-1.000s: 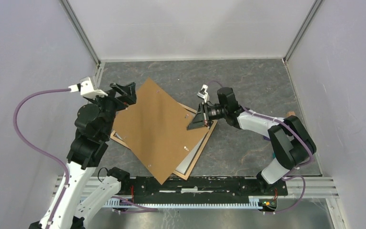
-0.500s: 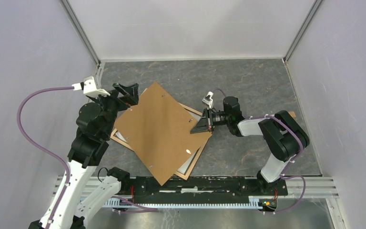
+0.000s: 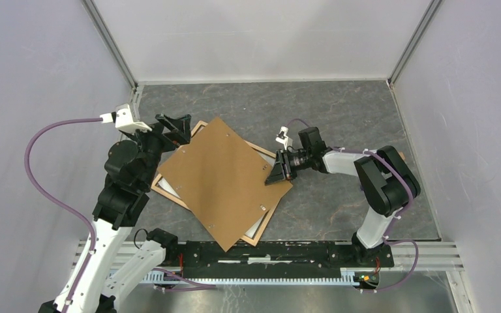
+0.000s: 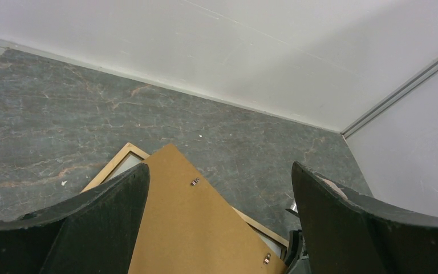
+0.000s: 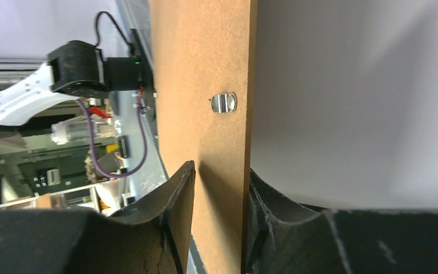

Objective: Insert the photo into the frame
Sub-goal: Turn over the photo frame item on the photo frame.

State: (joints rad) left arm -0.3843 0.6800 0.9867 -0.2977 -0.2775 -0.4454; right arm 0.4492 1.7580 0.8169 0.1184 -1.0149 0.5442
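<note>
The tan frame [image 3: 261,232] lies back-up on the table, and its rail [image 4: 112,166] shows in the left wrist view. Inside it lies the photo [image 3: 167,188], white back up, seen only as slivers at the corners. A brown backing board [image 3: 225,182] lies askew over both and hides most of them. My right gripper [image 3: 278,171] straddles the board's right edge [image 5: 205,68]; its jaws stand apart, with a gap beside the board. My left gripper [image 3: 177,128] hangs open over the frame's far left corner, holding nothing.
White walls close in the grey stone-patterned table [image 3: 339,111] on three sides. The black base rail [image 3: 267,253] runs along the near edge. Small metal clips [image 5: 224,103] sit on the board's face.
The board has come down from a tilt and now lies nearly flat over the frame. My right gripper's jaws have parted from its edge. The left arm has hardly moved.
</note>
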